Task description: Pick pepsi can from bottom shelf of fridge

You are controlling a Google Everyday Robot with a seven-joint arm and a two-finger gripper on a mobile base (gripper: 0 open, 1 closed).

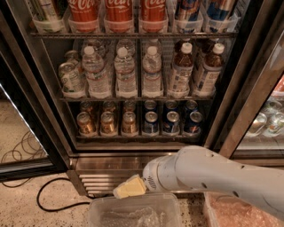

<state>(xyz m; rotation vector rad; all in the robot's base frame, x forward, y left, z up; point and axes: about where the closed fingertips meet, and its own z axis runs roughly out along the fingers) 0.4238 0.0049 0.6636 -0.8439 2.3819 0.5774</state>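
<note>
Three blue pepsi cans [171, 122] with silver tops stand in a row on the right half of the bottom shelf [133, 138] of the fridge [41, 88]. Three gold-brown cans [107, 123] fill the left half. My gripper [129, 188], cream-coloured at the end of the white arm [213, 175], hangs low outside the fridge, in front of its ribbed steel base [104, 177]. It is below and left of the pepsi cans, well apart from them, and holds nothing that I can see.
Water and tea bottles [125, 73] fill the middle rack; red Coca-Cola cans [118, 11] stand on the top one. A clear plastic bin [133, 213] sits on the floor under the gripper, a pink-filled bin [242, 215] at right. A black cable [49, 197] lies at left.
</note>
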